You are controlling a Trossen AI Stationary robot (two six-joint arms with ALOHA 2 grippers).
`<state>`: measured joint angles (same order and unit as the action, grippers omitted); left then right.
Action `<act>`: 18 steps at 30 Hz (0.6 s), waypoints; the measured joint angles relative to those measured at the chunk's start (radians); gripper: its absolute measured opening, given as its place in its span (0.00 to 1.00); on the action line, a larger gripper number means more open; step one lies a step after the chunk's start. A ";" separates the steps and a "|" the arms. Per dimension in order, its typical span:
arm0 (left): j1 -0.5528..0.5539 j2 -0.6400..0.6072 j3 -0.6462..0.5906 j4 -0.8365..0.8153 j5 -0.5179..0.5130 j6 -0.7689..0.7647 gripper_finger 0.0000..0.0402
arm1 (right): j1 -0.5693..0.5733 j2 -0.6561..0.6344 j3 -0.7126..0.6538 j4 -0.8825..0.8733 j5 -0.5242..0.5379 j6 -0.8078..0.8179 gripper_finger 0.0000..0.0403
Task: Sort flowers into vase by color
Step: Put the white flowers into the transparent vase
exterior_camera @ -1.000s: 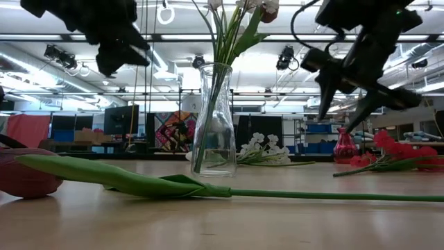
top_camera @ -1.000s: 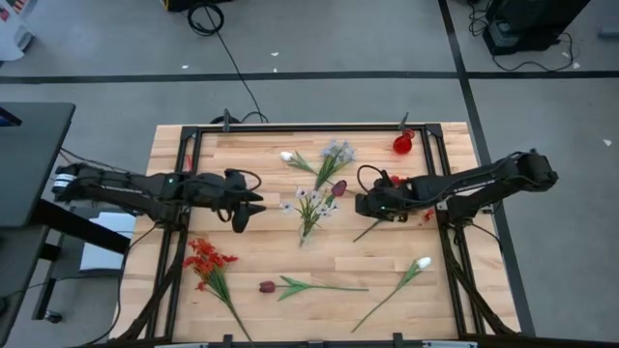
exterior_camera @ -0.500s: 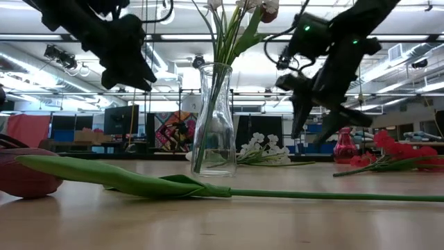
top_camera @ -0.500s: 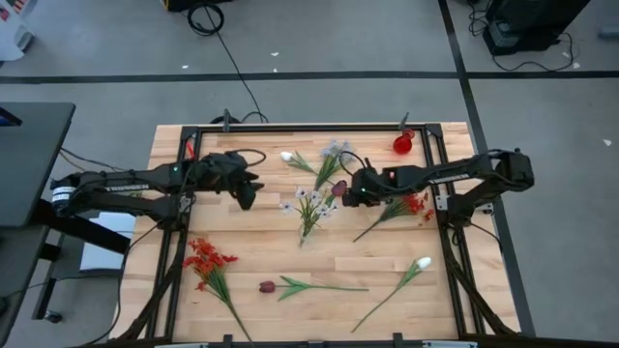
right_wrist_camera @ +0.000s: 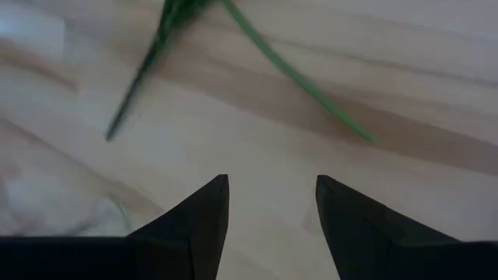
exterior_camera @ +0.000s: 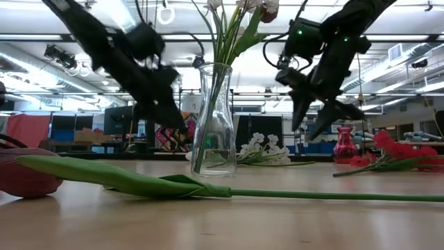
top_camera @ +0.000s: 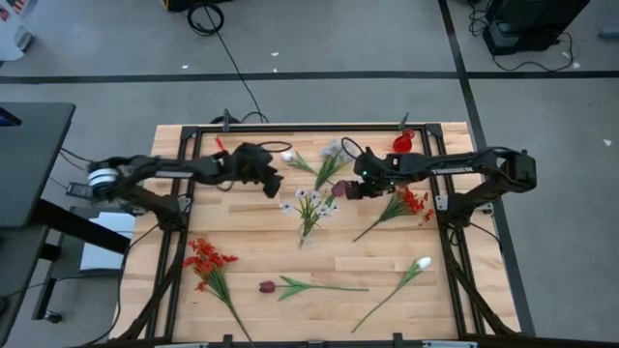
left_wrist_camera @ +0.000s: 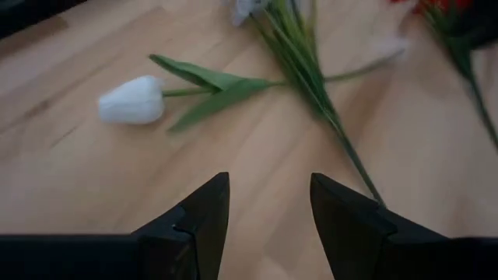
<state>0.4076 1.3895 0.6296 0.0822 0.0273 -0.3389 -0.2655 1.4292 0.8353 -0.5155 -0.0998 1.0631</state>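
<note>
Hovering over the smooth wooden worktop (top_camera: 251,242), my left pincer (left_wrist_camera: 264,206) and right pincer (right_wrist_camera: 268,202) gape open, empty. Leafy thin-stemmed flowers (top_camera: 309,208) lie scattered; a soft white tulip (left_wrist_camera: 132,101) lies near my left pincer.

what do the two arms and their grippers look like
Both arms are dark, slender and jointed, with black cables looping along them. The left gripper and right gripper each end in two black wedge-shaped fingers. The left arm has a pale band near its base.

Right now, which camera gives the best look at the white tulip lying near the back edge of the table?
The left wrist view: the white tulip fills it, bud and leaves clear. The high view shows it only as a small white bud ahead of the left gripper. The low view shows only a bit of it behind the vase, the right wrist view only its stem.
</note>
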 joint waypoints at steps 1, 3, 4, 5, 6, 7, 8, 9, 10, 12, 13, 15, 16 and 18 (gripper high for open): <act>0.011 0.042 0.000 0.049 0.017 -0.002 0.46 | -0.001 -0.010 0.000 -0.014 -0.002 -0.014 0.50; 0.028 0.125 0.001 0.170 0.057 -0.036 0.46 | -0.004 -0.028 0.000 -0.054 0.003 -0.034 0.50; 0.029 0.162 0.008 0.199 0.069 -0.055 0.46 | -0.005 -0.033 0.000 -0.068 0.003 -0.044 0.50; 0.028 0.195 0.021 0.207 0.074 -0.065 0.46 | -0.008 -0.039 0.000 -0.078 0.002 -0.052 0.50; 0.021 0.224 0.038 0.207 0.074 -0.072 0.46 | -0.011 -0.045 0.000 -0.094 0.002 -0.060 0.50; 0.012 0.250 0.059 0.208 0.074 -0.066 0.46 | -0.012 -0.050 0.000 -0.109 0.002 -0.069 0.50; 0.002 0.270 0.079 0.213 0.074 -0.055 0.46 | -0.013 -0.053 0.000 -0.119 0.002 -0.073 0.50; -0.010 0.289 0.100 0.213 0.075 -0.040 0.45 | -0.015 -0.057 0.000 -0.129 0.004 -0.077 0.50; -0.022 0.309 0.125 0.214 0.076 -0.025 0.45 | -0.015 -0.058 0.000 -0.142 0.005 -0.082 0.50; -0.041 0.344 0.173 0.210 0.074 0.000 0.44 | -0.018 -0.059 0.000 -0.157 0.000 -0.095 0.50; -0.050 0.363 0.203 0.200 0.071 0.013 0.44 | -0.019 -0.060 0.000 -0.169 0.000 -0.097 0.50; -0.059 0.401 0.263 0.173 0.062 0.030 0.44 | -0.019 -0.061 0.000 -0.196 -0.002 -0.098 0.50; -0.060 0.418 0.287 0.155 0.060 0.044 0.44 | -0.019 -0.061 0.000 -0.207 -0.006 -0.099 0.50; -0.058 0.457 0.331 0.153 0.046 0.063 0.44 | -0.018 -0.061 0.000 -0.235 -0.016 -0.102 0.50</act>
<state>0.3500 1.8462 0.9602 0.2350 0.0734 -0.2764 -0.2837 1.3678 0.8352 -0.7501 -0.1153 0.9608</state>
